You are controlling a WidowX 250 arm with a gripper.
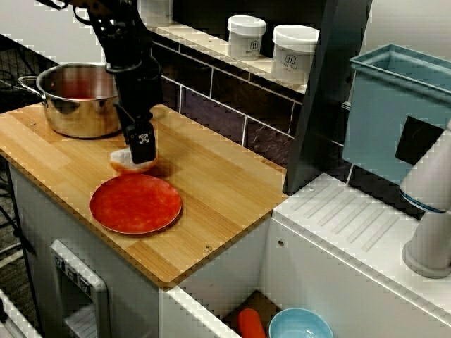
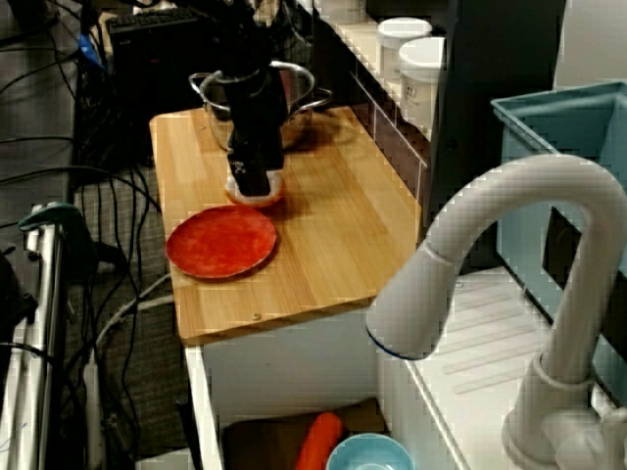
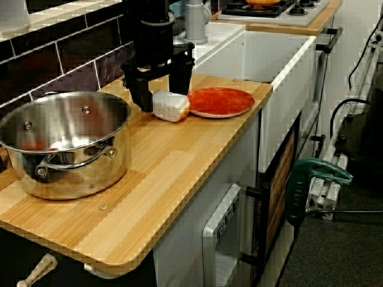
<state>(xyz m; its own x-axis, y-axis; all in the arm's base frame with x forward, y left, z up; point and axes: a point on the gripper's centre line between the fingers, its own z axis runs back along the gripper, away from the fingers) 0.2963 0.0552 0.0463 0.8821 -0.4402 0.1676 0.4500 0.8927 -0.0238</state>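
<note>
Nearest in the high view from the front is a white curved faucet (image 1: 428,211) at the right edge. Below it, a pale blue bowl (image 1: 299,325) sits in the sink. Farther back, the black gripper (image 1: 141,151) stands low over a small rounded lump, white on top and orange beneath (image 1: 127,166). The lump rests on the light wooden counter (image 1: 211,183), just beyond the rim of a round red plate (image 1: 135,204). A shiny steel pot with loop handles (image 1: 74,98) stands behind, and two white lidded jars (image 1: 246,35) line the ledge above dark wall tiles.

In the view past the faucet, the gripper (image 2: 253,186) covers most of the lump (image 2: 265,200), so only a white and orange edge shows, just beside the plate (image 2: 220,241). Cables trail over the floor on the left.

In the low view from the pot's end, the pot (image 3: 63,143) fills the foreground. Here the gripper (image 3: 163,98) shows plainly: its two fingers are spread wide, one on either side of the lump (image 3: 172,106), and are not pressed onto it. The lump lies flat on the counter (image 3: 179,173), close against the plate (image 3: 221,100).
</note>
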